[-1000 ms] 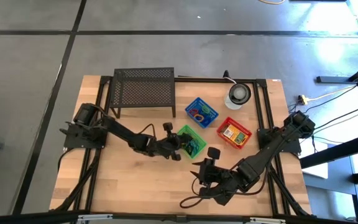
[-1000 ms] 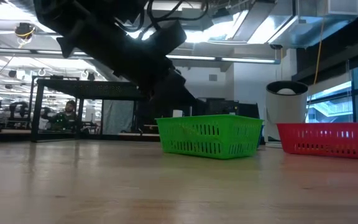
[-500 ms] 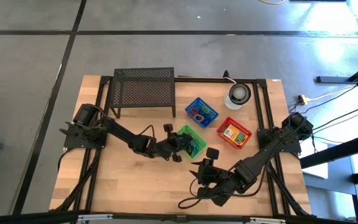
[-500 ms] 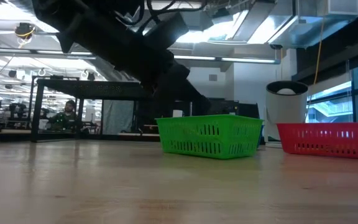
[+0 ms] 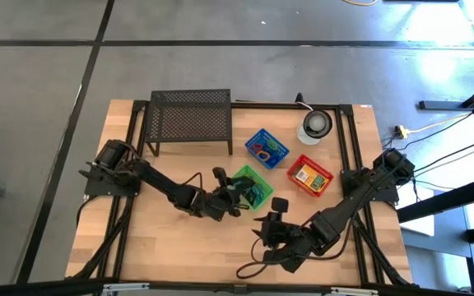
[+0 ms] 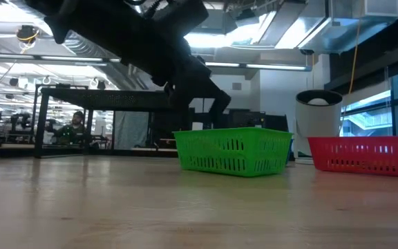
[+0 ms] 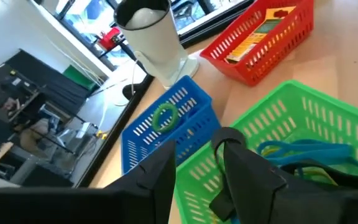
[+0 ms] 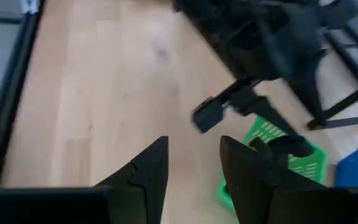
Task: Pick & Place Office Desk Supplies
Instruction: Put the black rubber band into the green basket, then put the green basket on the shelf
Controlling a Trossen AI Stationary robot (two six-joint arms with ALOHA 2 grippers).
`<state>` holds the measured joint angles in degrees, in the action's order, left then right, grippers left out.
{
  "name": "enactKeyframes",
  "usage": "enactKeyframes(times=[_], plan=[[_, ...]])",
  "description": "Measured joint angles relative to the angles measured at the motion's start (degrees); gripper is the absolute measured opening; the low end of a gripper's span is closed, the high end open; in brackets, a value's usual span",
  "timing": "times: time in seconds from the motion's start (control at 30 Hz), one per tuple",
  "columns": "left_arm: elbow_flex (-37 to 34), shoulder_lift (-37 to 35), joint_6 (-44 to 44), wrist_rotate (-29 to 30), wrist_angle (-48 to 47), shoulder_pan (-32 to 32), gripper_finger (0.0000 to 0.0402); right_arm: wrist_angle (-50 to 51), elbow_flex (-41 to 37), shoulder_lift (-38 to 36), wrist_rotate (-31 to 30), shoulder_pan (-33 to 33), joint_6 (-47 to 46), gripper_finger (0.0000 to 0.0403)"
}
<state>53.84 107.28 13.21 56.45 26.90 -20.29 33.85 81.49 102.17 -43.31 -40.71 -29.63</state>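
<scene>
The left hand (image 5: pixel 235 196) hangs over the near edge of the green basket (image 5: pixel 254 186), close to the middle of the tabletop (image 5: pixel 163 238). Its fingers (image 7: pixel 244 174) stand a little apart with nothing visible between them, tips just above the basket's rim. Blue loops (image 7: pixel 303 150) lie in the bottom of that basket with a yellow-green loop (image 7: pixel 309 168) among them.

Just beyond, toward the far edge, the blue basket (image 5: pixel 267 147) holds a green loop (image 7: pixel 164 116) and some reddish loops (image 5: pixel 262 151) that are too small to make out properly. Toward the right edge sits the red basket (image 5: pixel 309 175), with a yellow-orange packet (image 5: pixel 304 173) lying flat inside.

The right hand (image 5: pixel 271 228) waits high over bare wood near the front edge, its fingers (image 8: pixel 146 168) parted and empty, pointing left past the front of the green basket.

A black mesh rack (image 5: pixel 190 117) stands at the far left of the tabletop, and a round white and grey object (image 5: pixel 314 127) sits at the far edge beyond the red basket. Past the tabletop, a person (image 6: pixel 72 127) sits in the room behind.
</scene>
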Motion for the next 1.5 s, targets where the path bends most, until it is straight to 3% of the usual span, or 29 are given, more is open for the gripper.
enactKeyframes(times=[0.1, 0.2, 0.33, 0.6, 0.83, 1.27, 1.5], plan=[[0.0, 0.0, 0.0, -1.1, -1.1, -0.2, 0.0129, 0.0, 0.0, 0.0, 3.4, 0.0, 0.2, 0.0146], [0.0, 0.0, -1.3, -6.5, -4.7, 0.3, 0.0130, 0.0, 0.0, 0.0, 5.2, 0.0, 0.3, 0.0146], [0.0, 0.0, -7.0, -16.1, -8.3, 2.4, 0.0130, 0.0, 0.0, 0.0, 5.2, 0.0, 0.3, 0.0146], [0.1, -2.8, -14.6, -25.4, -12.1, 4.0, 0.0130, 0.0, 0.0, 0.0, 5.2, 0.0, 1.8, 0.0146], [0.1, -9.3, -22.8, -24.8, -23.3, 4.2, 0.0130, 0.0, 0.0, -0.1, 5.2, 0.0, 2.0, 0.0146], [0.0, -11.8, -23.3, -20.5, -25.4, 4.5, 0.0130, -0.9, 0.0, -0.1, 5.2, 0.0, 1.8, 0.0146], [0.1, -15.0, -24.5, -27.1, -24.2, 1.7, 0.0130, -1.0, 0.0, 0.1, 5.1, 0.0, 1.6, 0.0146]])
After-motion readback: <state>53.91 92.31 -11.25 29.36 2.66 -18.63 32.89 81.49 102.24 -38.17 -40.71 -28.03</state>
